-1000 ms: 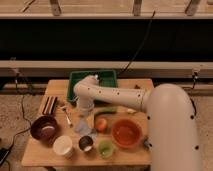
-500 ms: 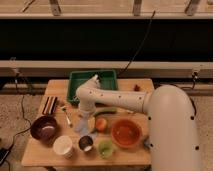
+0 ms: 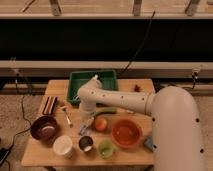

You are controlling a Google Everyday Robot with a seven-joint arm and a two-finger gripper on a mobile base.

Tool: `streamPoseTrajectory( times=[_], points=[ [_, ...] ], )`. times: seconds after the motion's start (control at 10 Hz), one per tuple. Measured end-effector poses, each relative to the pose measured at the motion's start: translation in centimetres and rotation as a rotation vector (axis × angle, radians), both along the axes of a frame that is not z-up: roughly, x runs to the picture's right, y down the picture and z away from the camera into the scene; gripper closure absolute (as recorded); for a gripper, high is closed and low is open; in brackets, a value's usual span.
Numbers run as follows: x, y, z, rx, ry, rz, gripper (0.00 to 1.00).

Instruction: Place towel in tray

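Low, fingers (image 3: 84, 129) beside round orange fruit (image 3: 101, 124), apart or together unclear, rectangular green tray (image 3: 106, 80) behind

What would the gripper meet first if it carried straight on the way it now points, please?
The gripper points down at the table, just left of the orange fruit. First in line seems to be the pale towel right beneath it, though depth is unclear.
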State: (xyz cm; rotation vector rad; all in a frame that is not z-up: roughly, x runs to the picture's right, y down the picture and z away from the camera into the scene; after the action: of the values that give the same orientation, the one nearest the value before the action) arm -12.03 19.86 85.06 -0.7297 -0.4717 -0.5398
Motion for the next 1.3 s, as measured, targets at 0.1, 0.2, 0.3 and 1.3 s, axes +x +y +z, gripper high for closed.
streamPoseTrajectory(
  times=[0.1, 0.2, 0.3, 1.3],
  points=[
    [-0.2, -0.3, -0.4, 0.002, -0.008, 0.003, 0.94],
    [-0.2, -0.5, -0.7, 0.003, -0.012, 0.006, 0.99],
    [-0.3, -0.8, -1.0, 0.005, -0.017, 0.009, 1.0],
    [1.3, -15.8, -3.8, 0.04, -0.03, 0.136, 1.0]
  ],
)
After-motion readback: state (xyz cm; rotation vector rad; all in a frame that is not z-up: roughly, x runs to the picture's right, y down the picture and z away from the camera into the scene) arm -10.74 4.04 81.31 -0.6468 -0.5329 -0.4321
